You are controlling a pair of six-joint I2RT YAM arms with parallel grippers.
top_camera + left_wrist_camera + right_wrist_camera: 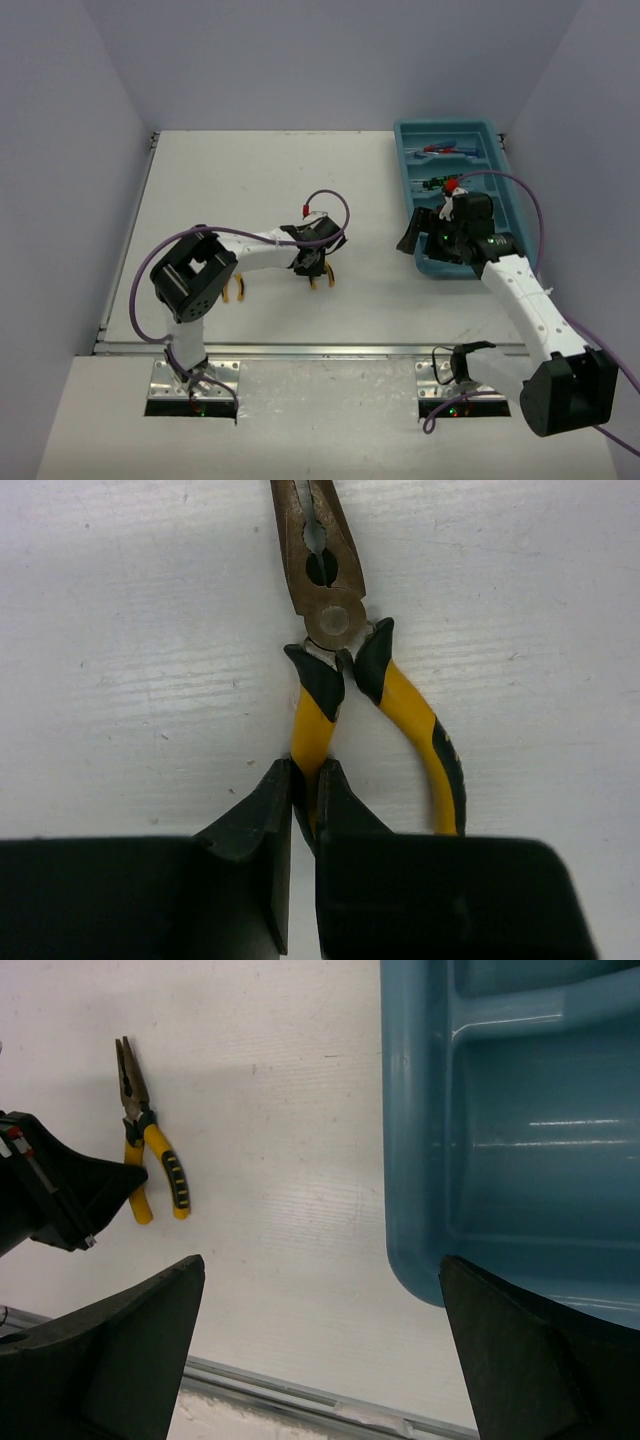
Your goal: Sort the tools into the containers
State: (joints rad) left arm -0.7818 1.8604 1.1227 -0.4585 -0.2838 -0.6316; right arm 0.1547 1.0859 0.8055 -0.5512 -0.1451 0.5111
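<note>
The pliers [333,623] lay flat on the table [230,180], well to the left of the teal tray [404,165] and about level with its near end. Their long axis ran roughly parallel to the tray's long side, with the nose pointing away from the arms and the yellow handles toward them. The left gripper [303,780] sat right at the handle end, in line with that axis. Its fingers were pinched shut on one handle only, and the other handle splayed free beside it. The right gripper [320,1330] hung over the tray's near corner, jaws spread wide and empty. The carry probably had to run rightward to the tray, and the loose handle could swing during it.
</note>
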